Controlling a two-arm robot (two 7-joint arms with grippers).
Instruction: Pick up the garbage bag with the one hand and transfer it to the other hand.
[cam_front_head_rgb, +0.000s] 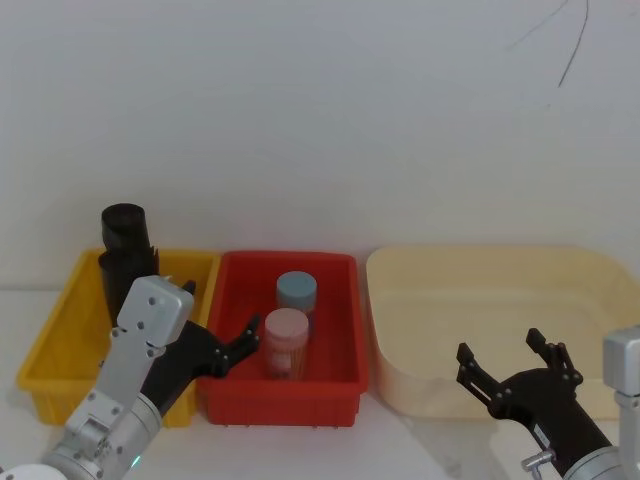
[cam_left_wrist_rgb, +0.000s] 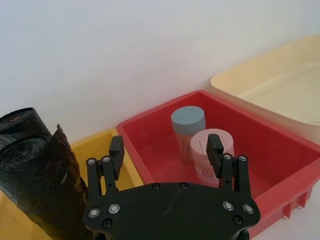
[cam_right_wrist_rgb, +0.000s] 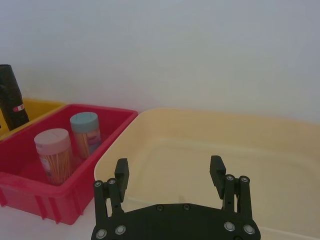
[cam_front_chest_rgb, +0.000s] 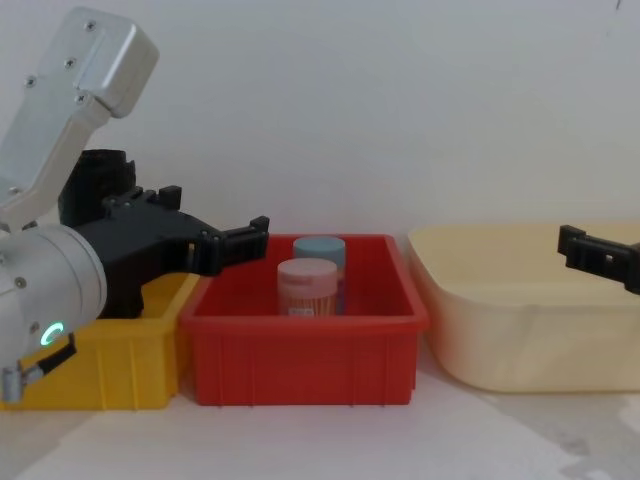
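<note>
garbage bag (cam_front_head_rgb: 123, 232) in left bin (cam_front_head_rgb: 60, 335) | jars (cam_front_head_rgb: 286, 335) in middle bin (cam_front_head_rgb: 342, 300) | tub (cam_front_head_rgb: 480, 300) right

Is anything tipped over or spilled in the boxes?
No, nothing stands out. The blue-lidded jar and pink-lidded jar stand upright in the red bin, the black garbage bag rolls stand in the yellow bin, and no spill shows. The left gripper and right gripper hover open.

Silver-grey arms (cam_front_head_rgb: 125, 375), a green-teal glowing ring (cam_front_chest_rgb: 50, 333), black screw-studded left claw (cam_left_wrist_rgb: 165, 149) and right claw (cam_right_wrist_rgb: 169, 167).
</note>
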